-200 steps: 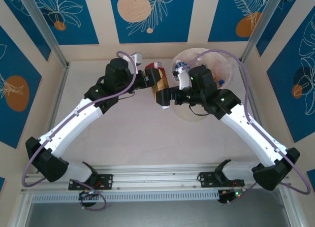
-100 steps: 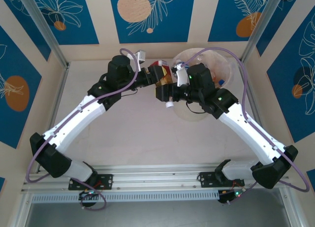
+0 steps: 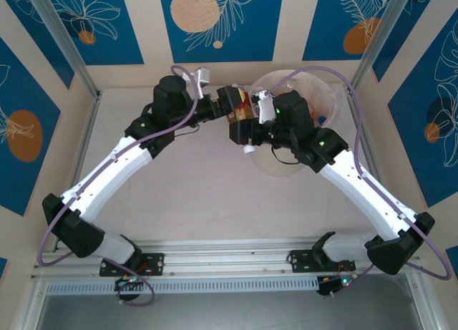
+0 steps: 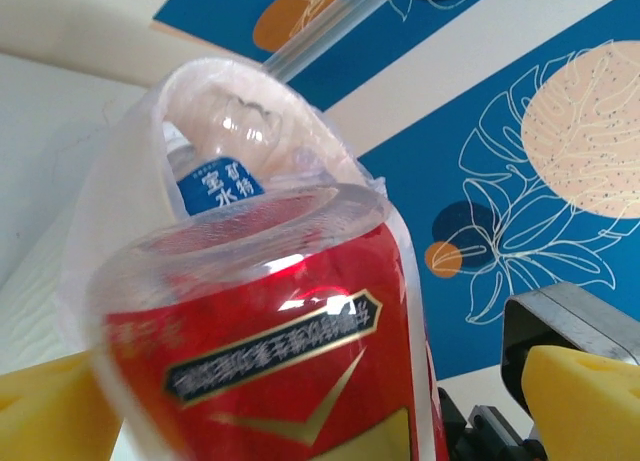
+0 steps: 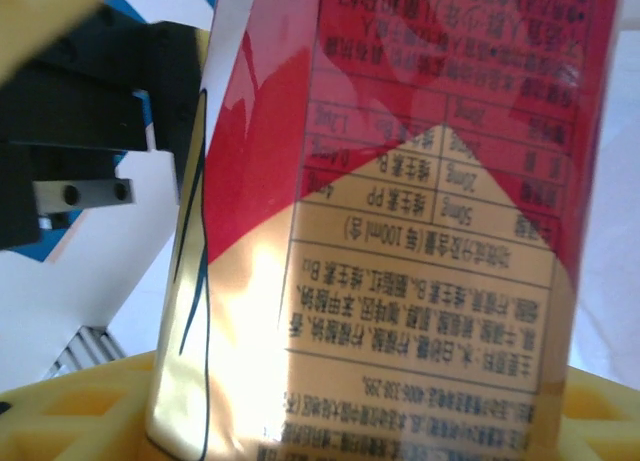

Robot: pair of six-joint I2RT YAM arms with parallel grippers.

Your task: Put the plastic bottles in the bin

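Red-labelled bottle [image 5: 400, 231] apparently gripped by right fingers [image 5: 90, 401], left fingers [image 4: 585, 401] apart.

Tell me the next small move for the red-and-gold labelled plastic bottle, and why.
Probably draw the left gripper back off the red-and-gold labelled clear plastic bottle: its jaws stand open around it, the right gripper seems to grip it, and the cream-white round bin sits beside.

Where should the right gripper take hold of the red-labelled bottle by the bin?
Across its labelled middle, from the bin side. The red-labelled bottle is straight-walled there, and the left gripper, jaws open, sits on the other side.
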